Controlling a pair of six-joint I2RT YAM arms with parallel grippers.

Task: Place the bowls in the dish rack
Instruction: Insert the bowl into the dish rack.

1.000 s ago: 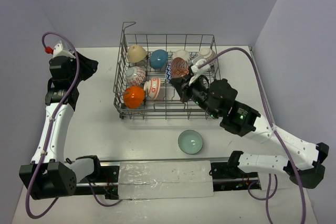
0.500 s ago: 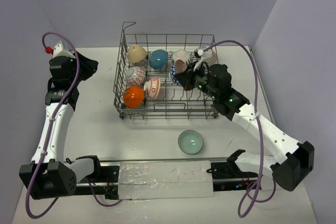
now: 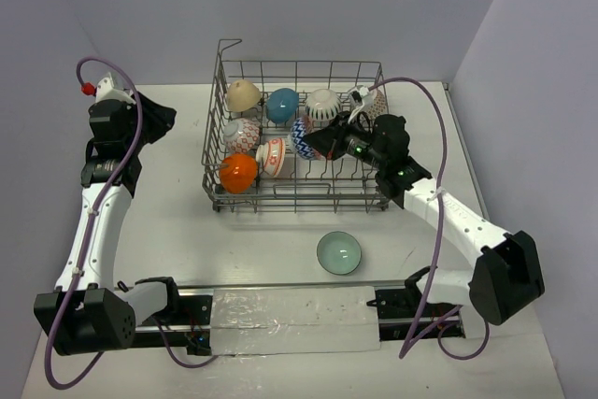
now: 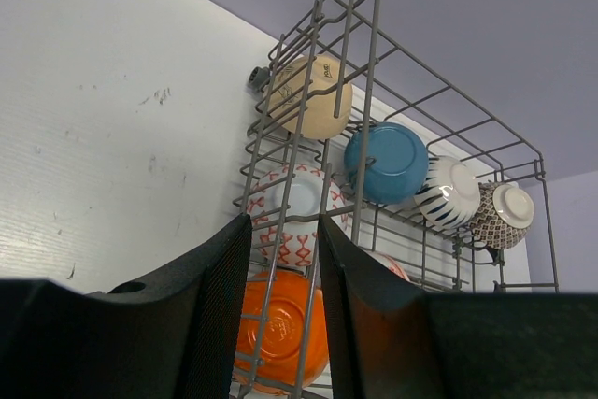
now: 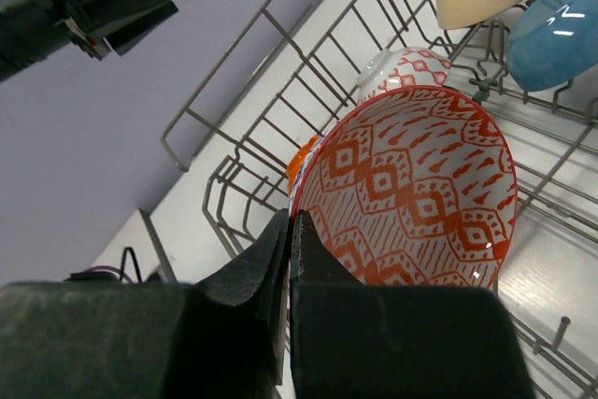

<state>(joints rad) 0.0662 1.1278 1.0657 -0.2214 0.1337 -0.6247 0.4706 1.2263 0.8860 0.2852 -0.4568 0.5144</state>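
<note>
Hanging well off to the side, the left gripper (image 4: 283,240) has its fingers parted with nothing between them. Its wrist view looks through that gap at the dish rack (image 3: 299,64) ahead of it, so I judge it is waiting clear of the other arm's work. Just beyond its fingertips the rack's nearest column holds the tan bowl (image 4: 308,98) farthest off and the plain orange bowl (image 4: 280,343) closest, with the teal-blue bowl (image 4: 386,163) a column further on. Each stands tipped on edge among the tines, probably to save room and let water run off. Toward the middle of the rack, the orange-red patterned bowl (image 5: 416,193) hangs from the right gripper (image 5: 290,231), whose two fingers are pinched tight on its rim. The bowl juts out past the fingertips with its hollow turned toward the wrist. A rim pinch suits this job, since it leaves the bowl's body free to slip edge-on between tines. The bowl is inside the rack's walls, just beside bowls already seated, but I cannot tell whether it touches a tine or the floor yet. Behind this gripper, back toward the arm bases and outside the rack, the pale green bowl (image 3: 338,252) sits upright on the table, apparently the last one left to load.
</note>
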